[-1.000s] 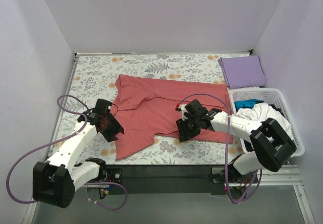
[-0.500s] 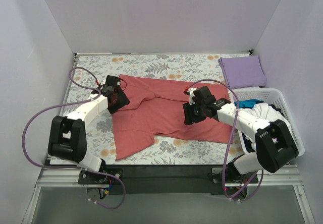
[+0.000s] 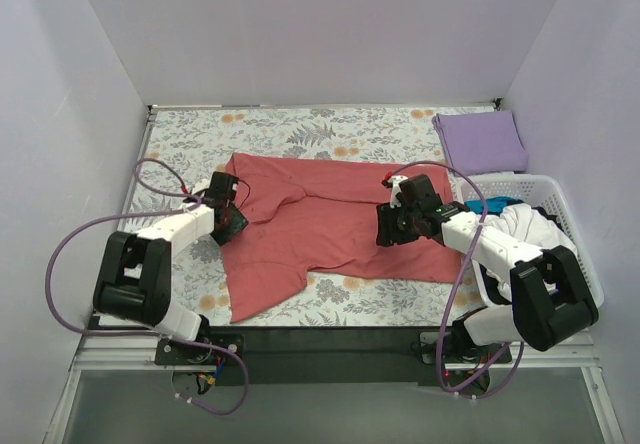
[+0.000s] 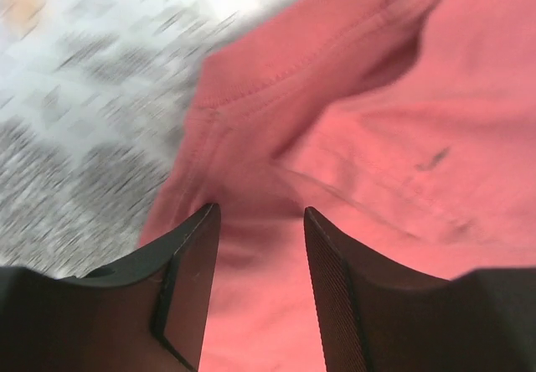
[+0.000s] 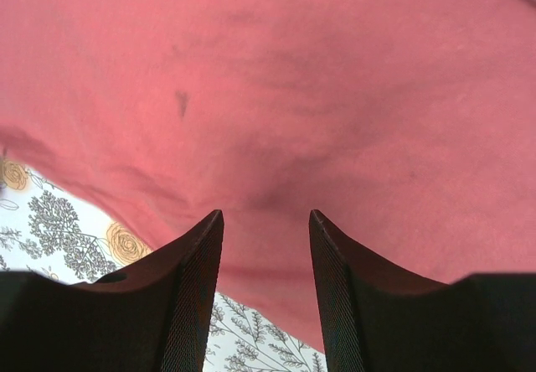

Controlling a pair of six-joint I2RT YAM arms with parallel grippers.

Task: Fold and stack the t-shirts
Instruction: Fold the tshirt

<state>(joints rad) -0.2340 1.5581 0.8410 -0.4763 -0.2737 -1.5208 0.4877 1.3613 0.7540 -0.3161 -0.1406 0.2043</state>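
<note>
Two hands: the left hand (image 4: pixel 255 214) and the right hand (image 5: pixel 266 217) both sit low over the salmon-red t-shirt (image 3: pixel 320 222), well apart from each other.
Left side: the left hand's fingers are spread with nothing between them. It is at the shirt's left edge, over a seamed hem, with the patterned cloth just beyond. Whether the tips touch the fabric cannot be told.
Right side: the right hand's fingers are also parted and grip nothing. It is over the shirt's right half near the front hem, and a strip of patterned cloth shows past that hem in the wrist view.
Middle: the salmon-red t-shirt lies spread across the centre of the counter (image 3: pixel 190 139), wrinkled, and one part of it reaches toward the near edge on the left.
Far right corner: the lavender t-shirt (image 3: pixel 482 141) lies folded into a neat rectangle, just behind the white basket (image 3: pixel 578 264).
Right edge: the white basket holds a white garment (image 3: pixel 520 226) and a blue garment (image 3: pixel 492 205).
Surface: a floral cloth (image 3: pixel 380 124) covers the counter under both shirts.
</note>
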